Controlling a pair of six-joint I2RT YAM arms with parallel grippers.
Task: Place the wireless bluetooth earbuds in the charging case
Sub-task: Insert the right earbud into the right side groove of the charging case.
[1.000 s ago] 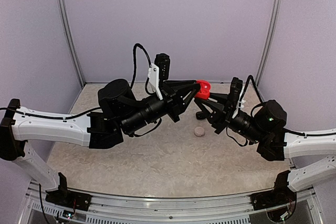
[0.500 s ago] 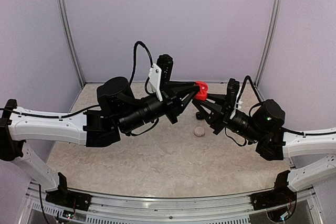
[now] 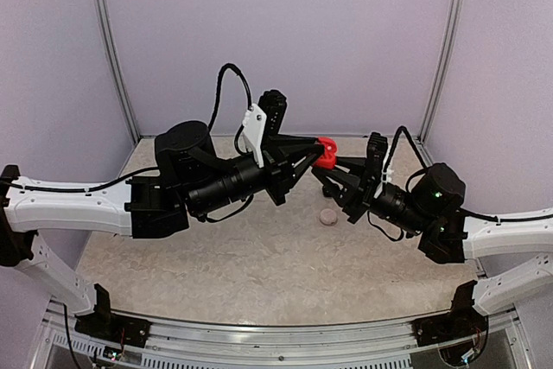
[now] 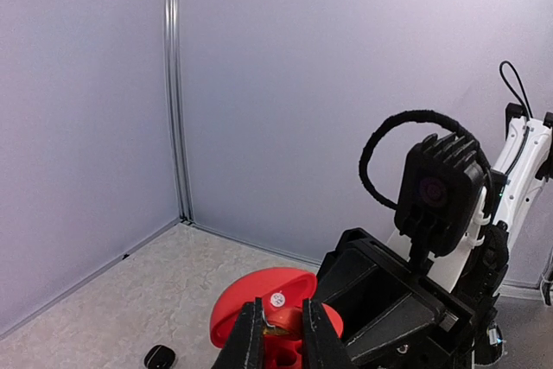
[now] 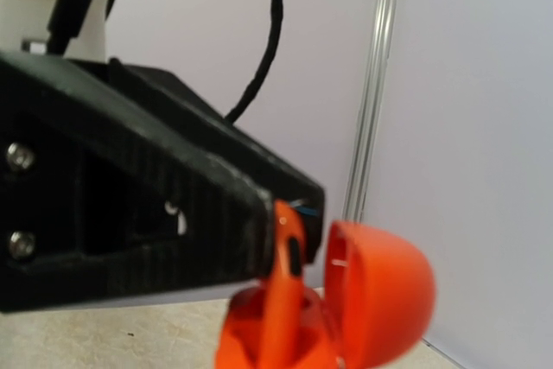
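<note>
An open red charging case (image 3: 327, 153) hangs in the air between both grippers. My right gripper (image 3: 335, 164) grips it from the right. My left gripper (image 3: 316, 155) reaches it from the left, shut on a red-orange earbud (image 4: 281, 321). In the left wrist view the earbud sits between my left fingers (image 4: 251, 339), right over the case's base, with the lid (image 4: 251, 295) tipped back. In the right wrist view the earbud (image 5: 285, 291) stands upright in the base, beside the lid (image 5: 384, 287). My right fingers are out of that frame.
A small pale round case (image 3: 328, 216) lies on the table below the grippers. A small black piece (image 4: 160, 356) lies on the table near the pale case. Lilac walls close in the back and both sides.
Both grippers and the red case have shifted a little left, staying together. The pale case on the table has not moved.
</note>
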